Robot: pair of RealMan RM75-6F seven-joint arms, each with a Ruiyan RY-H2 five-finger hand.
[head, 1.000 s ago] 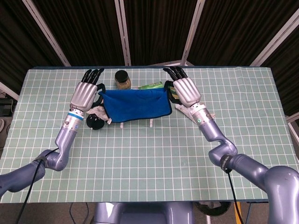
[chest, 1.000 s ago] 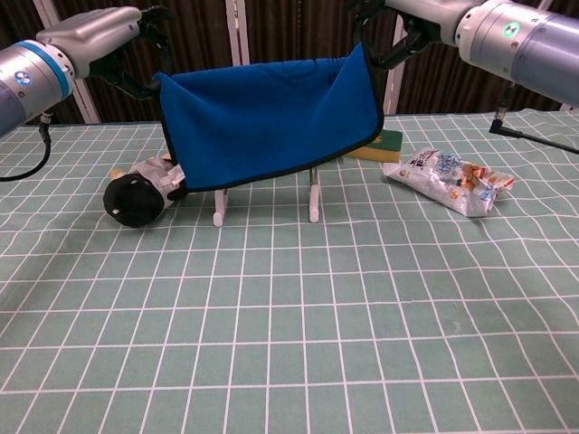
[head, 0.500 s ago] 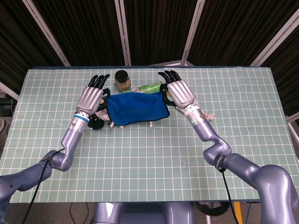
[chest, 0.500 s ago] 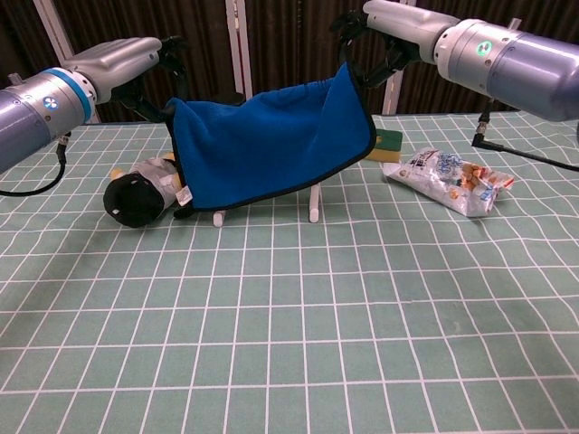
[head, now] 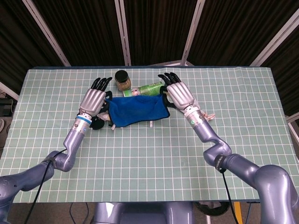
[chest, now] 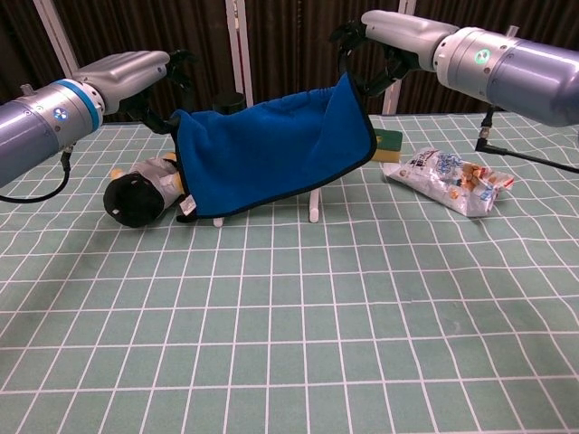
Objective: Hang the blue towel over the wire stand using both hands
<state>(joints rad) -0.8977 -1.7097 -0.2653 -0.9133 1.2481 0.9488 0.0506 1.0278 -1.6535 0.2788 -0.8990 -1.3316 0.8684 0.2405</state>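
Note:
The blue towel (head: 138, 110) (chest: 271, 154) is stretched between my two hands and hangs down in front of the wire stand, sagging on the left. Only the stand's white feet (chest: 312, 210) (head: 150, 124) show below the cloth; its rail is hidden. My left hand (head: 95, 100) (chest: 136, 72) holds the towel's upper left corner, fingers pointing away from me. My right hand (head: 179, 93) (chest: 398, 32) holds the upper right corner, slightly higher than the left one.
A black plush toy (chest: 136, 199) lies left of the stand, touching the towel's lower edge. Behind the stand are a dark-lidded jar (head: 122, 79) and a green bottle (head: 147, 87). A green sponge (chest: 389, 145) and a snack packet (chest: 448, 181) lie to the right.
Both hands have come down and slightly towards me with the towel. The cloth now hangs lower and slacker over the stand, its top edge no longer taut.

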